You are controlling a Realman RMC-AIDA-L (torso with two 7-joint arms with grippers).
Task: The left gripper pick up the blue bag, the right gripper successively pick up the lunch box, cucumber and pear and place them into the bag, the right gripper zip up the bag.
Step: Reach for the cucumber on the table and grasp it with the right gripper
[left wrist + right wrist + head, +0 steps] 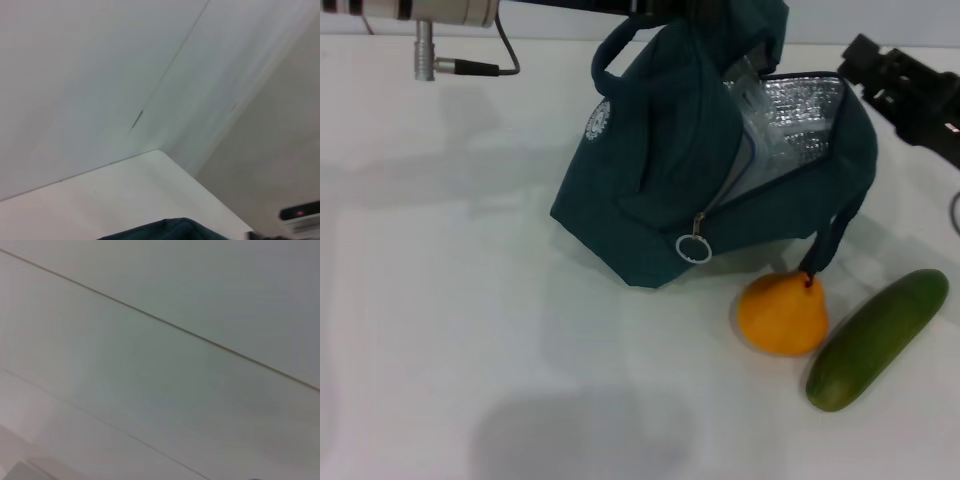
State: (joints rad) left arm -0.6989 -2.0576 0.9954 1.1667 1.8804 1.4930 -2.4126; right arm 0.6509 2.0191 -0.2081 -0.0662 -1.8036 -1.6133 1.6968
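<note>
The blue bag (660, 170) stands tilted on the white table, its mouth open and showing silver lining (800, 120). Its zip pull ring (693, 247) hangs at the front. My left gripper (655, 10) is at the top edge, shut on the bag's raised top. A strip of the bag also shows in the left wrist view (170, 230). My right gripper (900, 75) hovers to the right of the bag's mouth, apart from it. The orange-yellow pear (782, 315) and the green cucumber (878, 338) lie on the table in front of the bag. No lunch box is in plain view; a pale shape (745, 80) shows inside the mouth.
A bag strap (825, 250) hangs down and touches the pear's top. The left arm's silver link and cable (450, 30) run along the top left. The white table (450, 300) stretches to the left and front. The right wrist view shows only plain pale surfaces.
</note>
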